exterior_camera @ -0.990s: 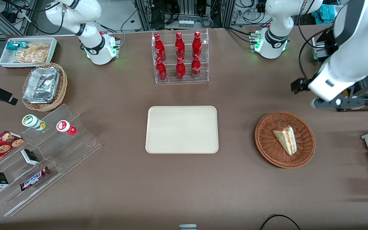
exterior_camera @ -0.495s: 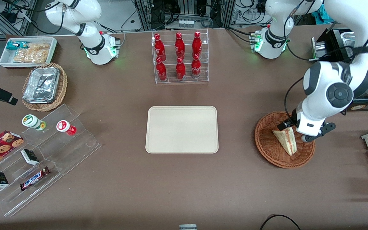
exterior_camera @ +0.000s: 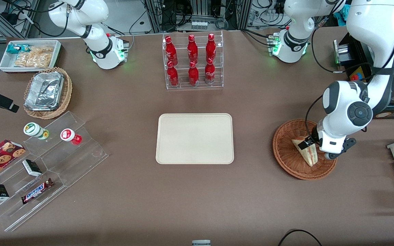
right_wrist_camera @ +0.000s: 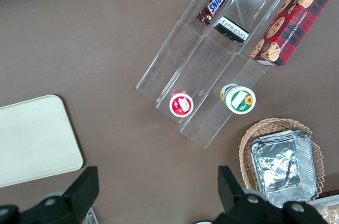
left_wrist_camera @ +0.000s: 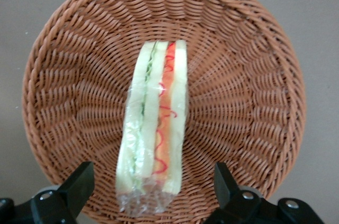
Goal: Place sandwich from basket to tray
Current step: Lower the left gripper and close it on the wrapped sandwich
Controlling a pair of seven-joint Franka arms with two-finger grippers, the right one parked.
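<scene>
Nothing had been moved yet: the sandwich (left_wrist_camera: 154, 128) lay in the basket (left_wrist_camera: 249, 102), the hand (left_wrist_camera: 153, 195) hung just above it, fingers spread to either side without touching, and the tray (exterior_camera: 194, 138) was bare.

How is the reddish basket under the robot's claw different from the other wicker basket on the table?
The reddish-brown basket holds a wrapped sandwich; the lighter tan basket holds foil containers. The first lies at the working arm's end of the table, with the open gripper low over it, fingers either side of the sandwich; the second lies at the parked arm's end. Both are round woven wicker.
</scene>
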